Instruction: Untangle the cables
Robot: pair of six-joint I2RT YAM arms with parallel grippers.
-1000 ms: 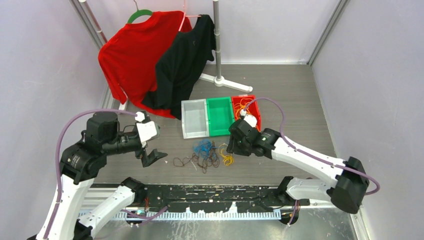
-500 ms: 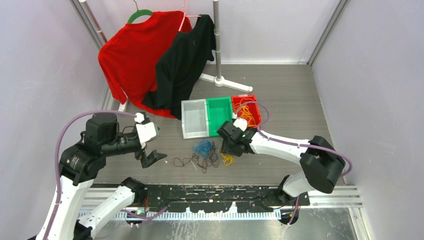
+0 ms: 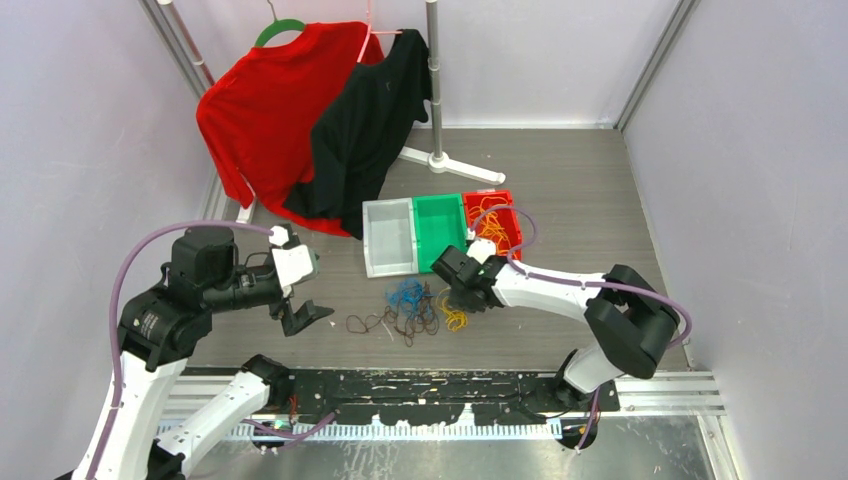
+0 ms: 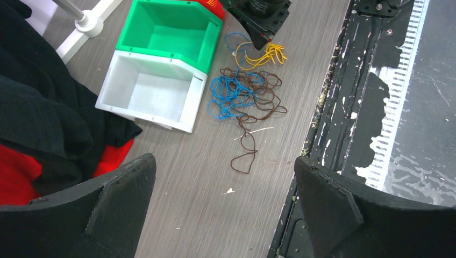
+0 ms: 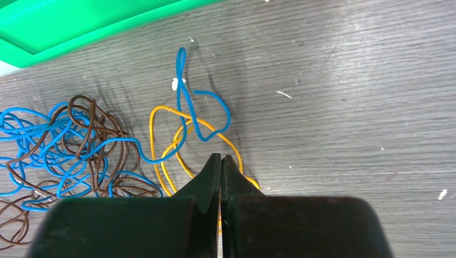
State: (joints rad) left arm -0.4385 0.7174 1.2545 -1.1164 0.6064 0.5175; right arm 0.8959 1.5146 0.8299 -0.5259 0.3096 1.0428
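Observation:
The cables (image 3: pixel 410 308) lie tangled on the grey table in front of the bins: blue loops (image 4: pixel 226 94), brown loops (image 4: pixel 258 102) and a yellow bunch (image 4: pixel 266 54) at the right end. In the right wrist view a yellow cable (image 5: pixel 161 140) runs in between the closed fingers of my right gripper (image 5: pixel 220 157), which is down at the table on the yellow bunch (image 3: pixel 455 318). A blue strand (image 5: pixel 185 97) crosses the yellow loops just ahead of the tips. My left gripper (image 3: pixel 303 300) hangs wide open above the table, left of the tangle, with nothing between its fingers.
A white bin (image 3: pixel 370 240), a green bin (image 3: pixel 440 200) and a red bin (image 3: pixel 487 194) holding more yellow wires stand in a row behind the tangle. A red shirt (image 3: pixel 260 120) and a black shirt (image 3: pixel 370 120) hang on a rack at the back left.
The right gripper moved left and down onto the yellow bunch and closed on a yellow cable. The left arm stayed still.

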